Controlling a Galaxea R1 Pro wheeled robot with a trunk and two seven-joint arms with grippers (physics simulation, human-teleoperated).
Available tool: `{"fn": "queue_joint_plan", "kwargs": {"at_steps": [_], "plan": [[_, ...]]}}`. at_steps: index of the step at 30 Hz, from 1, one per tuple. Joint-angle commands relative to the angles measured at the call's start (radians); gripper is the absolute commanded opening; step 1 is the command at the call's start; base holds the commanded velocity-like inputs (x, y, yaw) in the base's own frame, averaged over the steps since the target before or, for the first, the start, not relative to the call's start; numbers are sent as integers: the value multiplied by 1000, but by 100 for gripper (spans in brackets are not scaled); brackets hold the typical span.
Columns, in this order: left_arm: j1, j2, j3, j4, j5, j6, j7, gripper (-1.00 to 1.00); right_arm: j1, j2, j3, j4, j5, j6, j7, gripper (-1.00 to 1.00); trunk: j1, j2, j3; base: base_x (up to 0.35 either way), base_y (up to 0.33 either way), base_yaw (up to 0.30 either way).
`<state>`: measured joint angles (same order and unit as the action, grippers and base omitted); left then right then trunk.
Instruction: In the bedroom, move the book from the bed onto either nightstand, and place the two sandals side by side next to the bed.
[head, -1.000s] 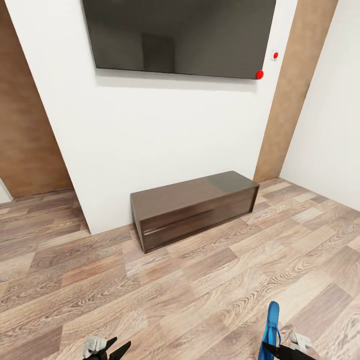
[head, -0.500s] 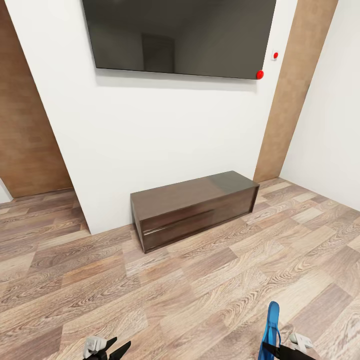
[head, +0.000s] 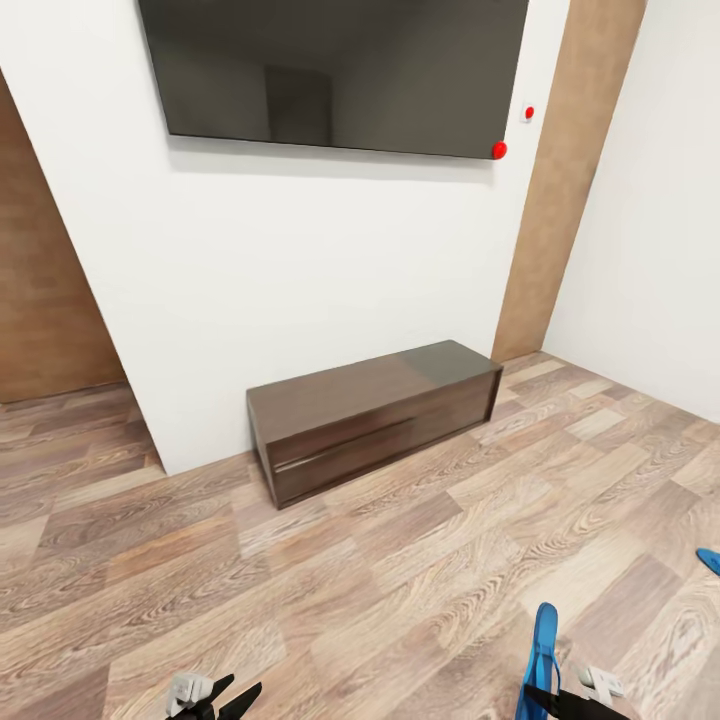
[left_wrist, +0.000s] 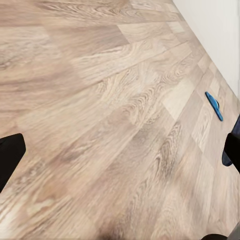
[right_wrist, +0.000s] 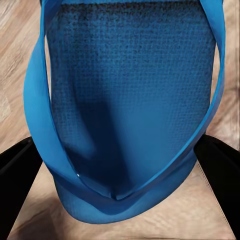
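Facing a white wall (head: 300, 280) of the bedroom, wood-plank floor (head: 400, 580) underfoot.

Sandals, blue, two counted. One sandal (head: 541, 660) stands on end in the right gripper (head: 560, 700), sole upright above the floor; the right wrist view gives it close, textured footbed (right_wrist: 130, 90) and thin strap (right_wrist: 37, 115) between the dark fingers (right_wrist: 220, 170), jaws pinching the sandal. Second sandal (left_wrist: 214, 105) lies flat on the floor near the white wall's foot in the left wrist view; the head view catches its tip (head: 709, 560) at the floor's right edge.

Left gripper (head: 215, 697): one, low over the floor, jaws spread, nothing between them; left wrist view shows bare planks between its fingers (left_wrist: 10, 155).

Bench (head: 375, 420): one, long, low, dark, against the wall, drawers closed, top bare.

Wall screen (head: 330, 70): one, black, above the bench, red dot (head: 498, 150) at its lower right corner.
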<state>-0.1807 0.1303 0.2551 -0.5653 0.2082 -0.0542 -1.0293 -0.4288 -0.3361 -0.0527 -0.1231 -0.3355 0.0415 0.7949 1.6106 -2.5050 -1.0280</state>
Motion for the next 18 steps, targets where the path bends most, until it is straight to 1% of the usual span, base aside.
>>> {"fn": "queue_joint_plan", "kwargs": {"at_steps": [1, 18], "plan": [[0, 0, 1, 1, 0, -6, -3, 100, -1, 0, -5, 0, 0, 5, 4, -100, 0, 0, -1, 0, 0, -271], [0, 0, 1, 1, 1, -6, -2, 100, -1, 0, -6, 0, 0, 5, 6, -100, 0, 0, -1, 0, 0, -281]]}}
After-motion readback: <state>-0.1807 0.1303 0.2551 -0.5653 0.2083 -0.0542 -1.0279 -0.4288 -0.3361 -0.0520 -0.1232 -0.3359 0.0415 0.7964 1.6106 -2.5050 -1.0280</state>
